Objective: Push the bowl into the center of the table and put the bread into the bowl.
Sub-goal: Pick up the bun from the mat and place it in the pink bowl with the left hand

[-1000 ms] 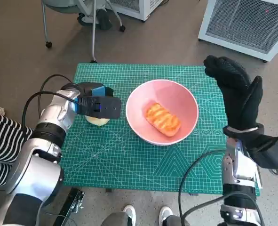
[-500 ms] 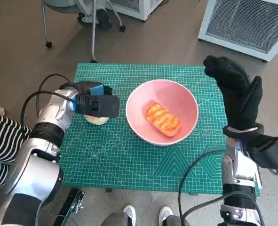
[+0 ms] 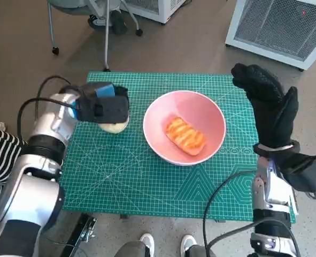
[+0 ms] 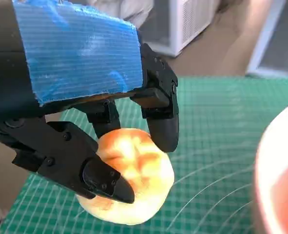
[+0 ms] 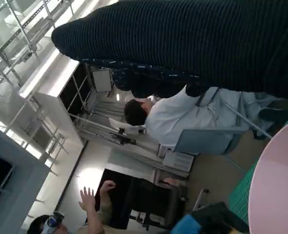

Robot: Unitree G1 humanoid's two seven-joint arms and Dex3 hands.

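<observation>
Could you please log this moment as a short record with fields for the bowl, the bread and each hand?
bowl: pink bowl near the middle of the green cutting mat
in bowl: one glazed bread piece
second bread: pale round bun outside the bowl, on the robot's left
left hand: left hand grips the bun with its fingers
right hand: right hand raised beside the bowl, holding nothing

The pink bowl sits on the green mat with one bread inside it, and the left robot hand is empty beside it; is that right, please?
Not quite: the left robot hand is not empty. It grips a round bread roll, as the left wrist view shows. The pink bowl does sit on the green mat with one bread inside.
</observation>
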